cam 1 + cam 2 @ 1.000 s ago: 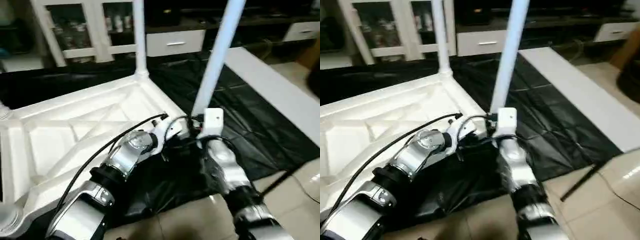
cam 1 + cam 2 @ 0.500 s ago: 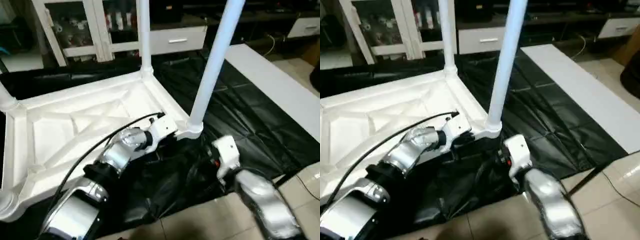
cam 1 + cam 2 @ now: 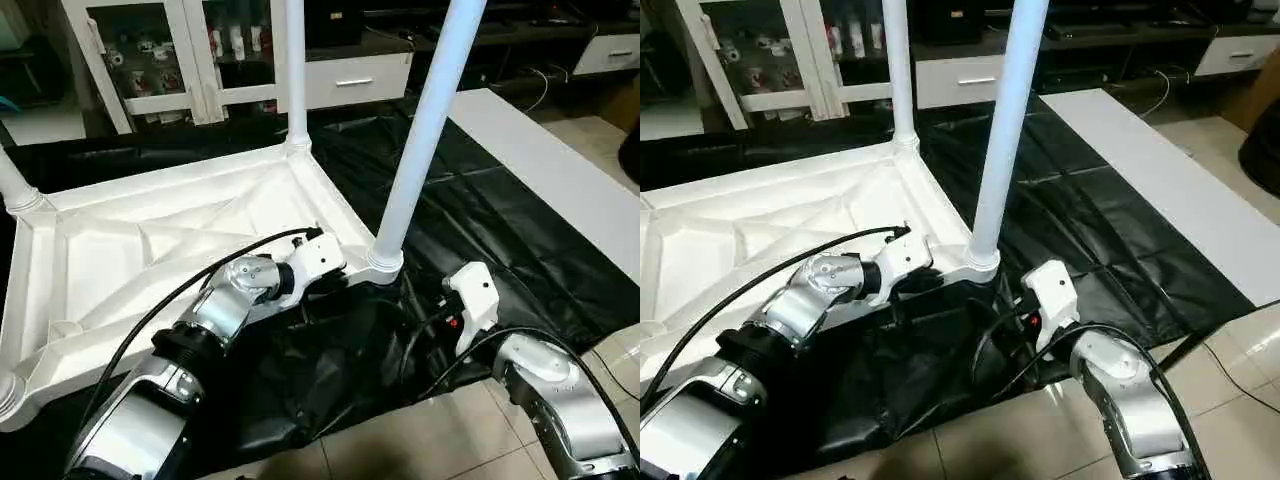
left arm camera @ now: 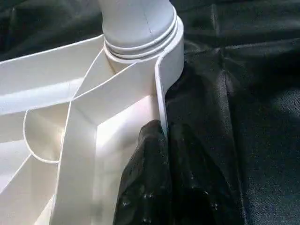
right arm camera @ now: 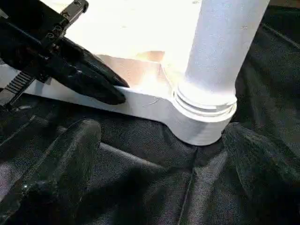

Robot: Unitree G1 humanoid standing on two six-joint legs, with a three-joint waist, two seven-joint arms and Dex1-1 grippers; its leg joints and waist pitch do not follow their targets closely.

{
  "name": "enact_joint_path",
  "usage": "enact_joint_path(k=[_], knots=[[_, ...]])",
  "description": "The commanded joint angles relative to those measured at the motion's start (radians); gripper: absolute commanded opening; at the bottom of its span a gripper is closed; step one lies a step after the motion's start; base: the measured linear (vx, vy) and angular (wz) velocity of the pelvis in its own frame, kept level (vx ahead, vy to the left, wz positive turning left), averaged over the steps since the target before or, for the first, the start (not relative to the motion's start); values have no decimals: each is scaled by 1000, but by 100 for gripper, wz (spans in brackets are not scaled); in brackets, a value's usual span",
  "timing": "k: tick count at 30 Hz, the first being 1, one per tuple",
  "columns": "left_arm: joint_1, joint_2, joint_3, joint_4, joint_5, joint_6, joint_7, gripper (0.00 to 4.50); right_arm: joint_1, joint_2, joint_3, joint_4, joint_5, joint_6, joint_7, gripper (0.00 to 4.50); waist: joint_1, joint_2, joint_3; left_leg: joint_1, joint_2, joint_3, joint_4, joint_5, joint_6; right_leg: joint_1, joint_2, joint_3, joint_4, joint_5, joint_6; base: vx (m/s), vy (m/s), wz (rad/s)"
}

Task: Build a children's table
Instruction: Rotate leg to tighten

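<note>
The tabletop [image 3: 170,250] lies upside down on a black sheet [image 3: 480,220] spread over a raised work table, its X-ribbed underside facing up. It fills the head view from 9 o'clock to the centre. White tube legs stand upright in its round corner sockets: the near leg [image 3: 425,120] rises from the socket [image 3: 385,265] just right of centre towards 1 o'clock, and the far leg [image 3: 296,70] rises towards 12 o'clock. A third leg [image 3: 12,180] shows at 10 o'clock.

The left gripper [image 5: 101,84] has its jaws closed on the tabletop's near rim, one black finger [image 4: 150,178] pressed against the rim wall close to the near leg's socket. The right gripper [image 5: 159,168] sits just outside that socket at about 4 o'clock from it, jaws spread wide and holding nothing, one finger [image 5: 56,164] on each side of the socket without touching it.

A flat white strip [image 3: 560,190] lies along the work table's top at 2 o'clock. Cabinets [image 3: 200,60] stand at 11 o'clock.
</note>
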Motion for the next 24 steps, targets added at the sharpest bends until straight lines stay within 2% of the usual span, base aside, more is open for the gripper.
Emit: enact_joint_path(k=[1, 5, 7, 9, 10, 11, 13, 14, 15, 18, 19, 21, 23, 24], knots=[[47, 6, -48, 33, 18, -40, -60, 0, 1, -6, -8, -29, 0, 15, 2, 449, 5, -18, -45, -2, 38, -7, -56, -157, 69, 40, -59, 43, -72, -167, -193, 0, 0, 0], [39, -9, -42, 46, 29, -128, -7, 0, 4, 2, -1, -25, -33, 2, -32, 449, 10, -15, -47, 1, 38, -6, -53, -150, 67, 38, -58, 44, -70, -148, -194, 0, 0, 0], [27, -18, -29, 56, 31, -147, 35, 0, 10, 8, 3, -32, -34, 3, -37, 449, 12, -14, -47, 2, 38, -5, -52, -148, 64, 39, -57, 45, -67, -130, -196, 0, 0, 0], [19, -28, -9, 61, 22, -145, 60, 0, 18, 10, 8, -40, -36, 4, -37, 449, 16, -12, -46, 2, 37, -6, -53, -164, 61, 40, -58, 44, -69, -152, -188, 0, 0, 0], [25, -35, 21, 28, -26, -116, 18, 29, 30, 11, 16, -51, -40, 5, -36, 450, 17, -15, -45, 1, 37, -5, -55, -175, 56, 41, -59, 45, -71, -179, -180, 0, 0, 0], [28, -34, 33, 10, -40, -109, 8, 46, 33, 11, 17, -54, -43, 5, -36, 450, 18, -14, -46, 2, 37, -6, -55, -174, 57, 40, -60, 44, -72, -186, -178, 0, 0, 0], [38, -31, 50, -28, -65, -91, -12, 62, 39, 13, 19, -58, -44, 6, -36, 450, 20, -12, -48, 1, 39, -7, -55, -174, 54, 40, -63, 44, -72, -195, -183, 0, 0, 0], [43, -29, 57, -45, -78, -81, -27, 84, 40, 14, 19, -59, -44, 6, -36, 450, 18, -10, -52, 1, 40, -8, -51, -143, 56, 39, -57, 44, -60, -111, -203, 0, 0, 0], [43, -29, 57, -45, -78, -81, -27, 84, 40, 14, 19, -59, -44, 6, -36, 450, 18, -10, -52, 1, 40, -8, -51, -143, 56, 39, -57, 44, -60, -111, -203, 0, 0, 0], [62, -16, 84, -105, -114, -69, -42, 103, 49, 18, 23, -69, -40, 6, -34, 450, 17, -11, -59, -3, 39, -9, -38, -59, 84, 42, -54, 41, -39, 63, -242, 0, 0, 0], [77, -3, 95, -151, -136, -28, -67, 103, 52, 16, 26, -73, -38, 7, -29, 450, 17, -10, -60, -3, 38, -8, -35, -42, 92, 41, -53, 40, -37, 88, -246, 0, 0, 0], [102, 20, 106, -215, -161, 20, -99, 132, 56, 12, 30, -78, -38, 6, -22, 450, 17, -8, -61, -5, 39, -8, -32, -24, 105, 42, -54, 40, -31, 127, -260, 0, 0, 0], [180, 106, 106, -392, -235, 151, -218, 145, 58, 7, 29, -76, -43, 2, -12, 450, 10, -7, -55, -5, 36, -2, -33, -60, 109, 37, -50, 40, -36, 71, -263, 0, 0, 0], [204, 137, 97, -445, -257, 187, -262, 145, 58, 7, 27, -76, -44, 2, -11, 450, 10, -23, -56, -3, 38, -2, -35, -71, 105, 41, -54, 41, -37, 53, -261, 0, 0, 0]])
